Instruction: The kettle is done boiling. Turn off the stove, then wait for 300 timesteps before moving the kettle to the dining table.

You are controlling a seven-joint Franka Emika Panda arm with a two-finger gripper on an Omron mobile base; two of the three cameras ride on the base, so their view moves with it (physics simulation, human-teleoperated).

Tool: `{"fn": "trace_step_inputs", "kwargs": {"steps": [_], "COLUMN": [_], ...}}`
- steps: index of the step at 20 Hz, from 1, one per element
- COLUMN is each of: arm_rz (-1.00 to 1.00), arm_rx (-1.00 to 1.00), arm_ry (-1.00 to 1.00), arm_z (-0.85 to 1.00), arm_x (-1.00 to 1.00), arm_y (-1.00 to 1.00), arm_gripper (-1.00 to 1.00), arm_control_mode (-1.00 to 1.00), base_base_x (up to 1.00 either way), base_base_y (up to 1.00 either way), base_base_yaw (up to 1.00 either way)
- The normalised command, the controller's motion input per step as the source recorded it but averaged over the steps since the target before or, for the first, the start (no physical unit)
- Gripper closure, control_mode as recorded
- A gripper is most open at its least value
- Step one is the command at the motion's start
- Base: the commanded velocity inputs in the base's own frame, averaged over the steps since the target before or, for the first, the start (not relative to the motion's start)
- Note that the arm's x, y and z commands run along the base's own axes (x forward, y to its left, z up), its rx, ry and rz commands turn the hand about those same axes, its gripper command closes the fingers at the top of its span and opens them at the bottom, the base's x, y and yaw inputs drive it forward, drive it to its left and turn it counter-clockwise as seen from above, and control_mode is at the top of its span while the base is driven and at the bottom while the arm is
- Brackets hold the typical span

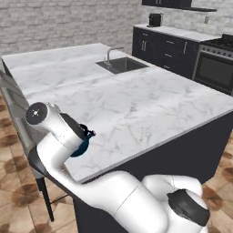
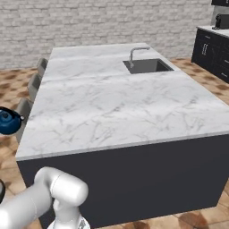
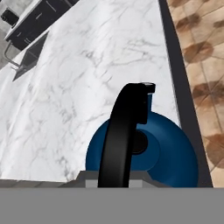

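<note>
The dark-blue kettle (image 3: 168,151) hangs by its black arched handle (image 3: 124,131) over the near edge of the dining table (image 3: 87,65), the marble-topped island. My gripper (image 1: 86,134) is shut on that handle, with the white arm hiding most of the kettle (image 1: 81,146) in the left base view. In the right base view the kettle (image 2: 8,122) shows at the far left, just off the dining table's (image 2: 125,107) left end and about level with its top. I cannot tell whether it touches the marble. The stove (image 1: 217,61) stands far off at the back right.
A sink with a faucet (image 1: 122,64) is set into the far part of the island (image 1: 136,104). Grey chairs (image 2: 32,87) line its left side, under and behind the kettle. Dark cabinets carrying a small appliance (image 1: 155,19) run along the brick wall beside the stove.
</note>
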Motion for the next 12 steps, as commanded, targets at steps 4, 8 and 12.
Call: {"fn": "trace_step_inputs", "kwargs": {"steps": [4, 8, 12], "arm_rz": [-0.02, -0.02, -0.03], "arm_rx": [-0.03, -0.08, -0.05], "arm_ry": [0.02, 0.00, 0.00], "arm_z": [-0.19, -0.29, -0.24], "arm_x": [0.55, 0.51, 0.49], "arm_y": [-0.02, 0.00, -0.01], "arm_gripper": [1.00, 1.00, 1.00], "arm_control_mode": [-1.00, -1.00, -1.00], "base_base_x": [0.00, 0.00, 0.00], "base_base_y": [0.00, 0.00, 0.00], "base_base_yaw": [0.00, 0.00, 0.00]}}
